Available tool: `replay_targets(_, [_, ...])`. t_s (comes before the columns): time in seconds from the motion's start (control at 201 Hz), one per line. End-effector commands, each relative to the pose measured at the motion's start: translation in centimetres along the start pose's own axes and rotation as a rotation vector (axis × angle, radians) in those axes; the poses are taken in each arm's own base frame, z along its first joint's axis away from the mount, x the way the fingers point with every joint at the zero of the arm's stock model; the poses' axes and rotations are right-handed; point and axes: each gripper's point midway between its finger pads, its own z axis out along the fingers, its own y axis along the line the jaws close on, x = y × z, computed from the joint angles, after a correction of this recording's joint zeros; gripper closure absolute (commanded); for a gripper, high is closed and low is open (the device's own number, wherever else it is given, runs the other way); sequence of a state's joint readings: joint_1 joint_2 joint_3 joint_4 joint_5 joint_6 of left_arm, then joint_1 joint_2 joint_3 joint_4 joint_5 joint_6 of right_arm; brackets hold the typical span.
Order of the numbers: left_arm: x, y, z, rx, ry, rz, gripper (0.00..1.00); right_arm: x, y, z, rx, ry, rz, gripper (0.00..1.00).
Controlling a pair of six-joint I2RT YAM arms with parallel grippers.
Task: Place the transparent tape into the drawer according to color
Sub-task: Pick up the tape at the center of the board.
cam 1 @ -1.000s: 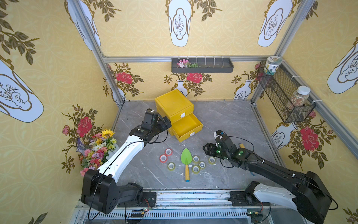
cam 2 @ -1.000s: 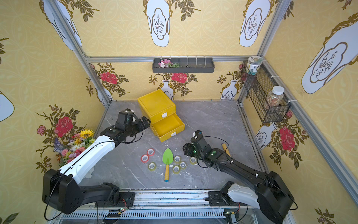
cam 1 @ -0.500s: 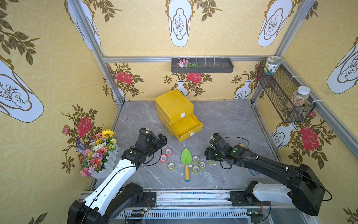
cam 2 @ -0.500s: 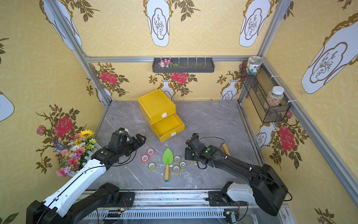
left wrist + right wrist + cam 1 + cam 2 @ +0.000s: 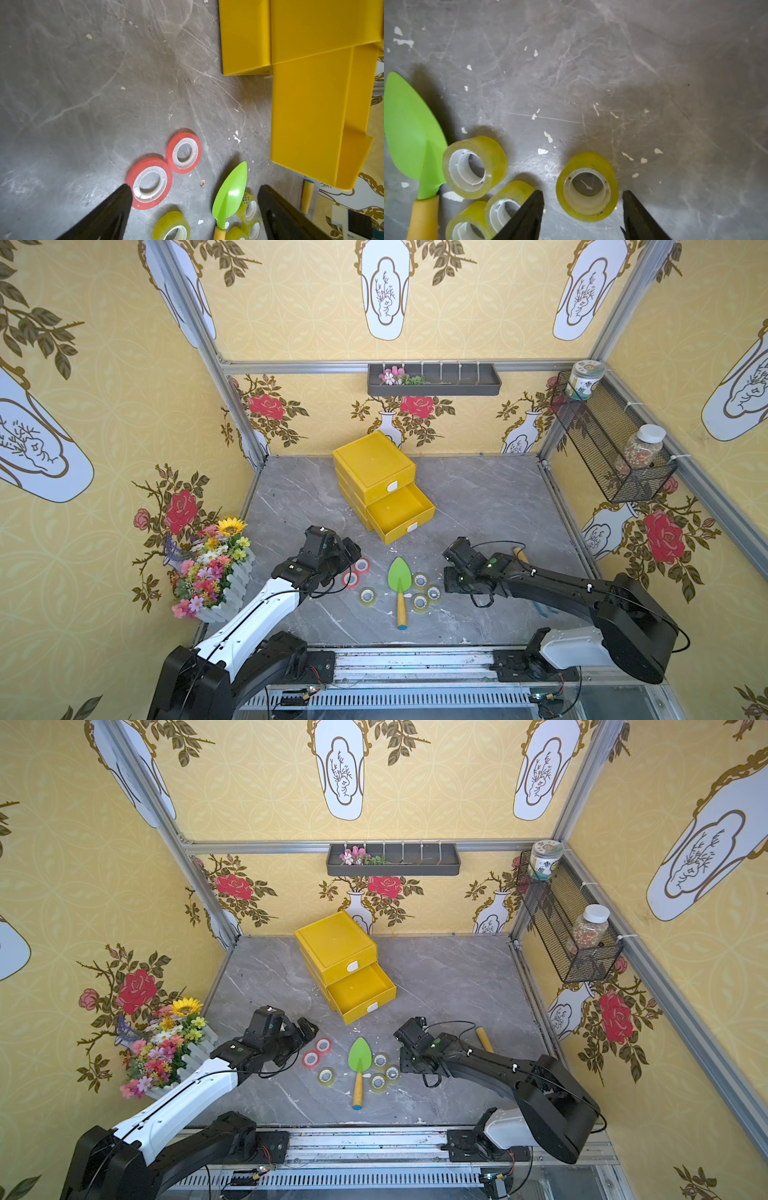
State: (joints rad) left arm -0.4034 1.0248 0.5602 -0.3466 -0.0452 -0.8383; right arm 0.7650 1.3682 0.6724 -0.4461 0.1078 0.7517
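**Both grippers low at the tape, drawer pulled out behind**

Nearest the robot's base, a green trowel [image 5: 400, 578] lies on the grey table [image 5: 498, 497], its handle toward the base. Yellowish tape rolls lie flat on both sides of it. One [image 5: 368, 596] is on the left arm's side, and three sit clustered on the right arm's side, the nearest at [image 5: 420, 603].

Just beside that cluster, the right gripper [image 5: 582, 192] is down at the table. Its jaws are partly open on either side of a fifth yellowish roll [image 5: 588, 161], with a gap showing at each finger, so it has hold of nothing.

The left gripper [image 5: 194, 187] is spread wide and empty, low by two red rolls that touch each other. In the wrist view one fingertip [image 5: 122, 195] overlaps the edge of the nearer red roll [image 5: 149, 162], though contact cannot be told. The other red roll [image 5: 169, 154] lies just beyond.

Farther back stands the yellow cabinet [image 5: 374, 460], its middle drawer [image 5: 399, 533] pulled out toward the rolls. A flower pot [image 5: 212, 568] stands by the left wall. A grey shelf [image 5: 434, 381] hangs on the back wall.
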Motion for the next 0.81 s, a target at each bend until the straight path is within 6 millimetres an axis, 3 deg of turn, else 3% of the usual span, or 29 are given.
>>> replay_targets(0.0, [0.1, -0.4, 0.2, 0.022, 0.006, 0.005, 0.0, 0.1, -0.6, 0.5, 0.037, 0.003, 0.0, 0.34])
replay_targets(0.513, [0.1, -0.6, 0.0, 0.032, 0.007, 0.01, 0.0, 0.3, -0.6, 1.6, 0.054, 0.002, -0.011, 0.52])
replay_targets(0.801, [0.0, -0.8, -0.2, 0.039, 0.009, 0.013, 0.0, -1.2, 0.1, -0.6, 0.024, -0.055, -0.014, 0.55])
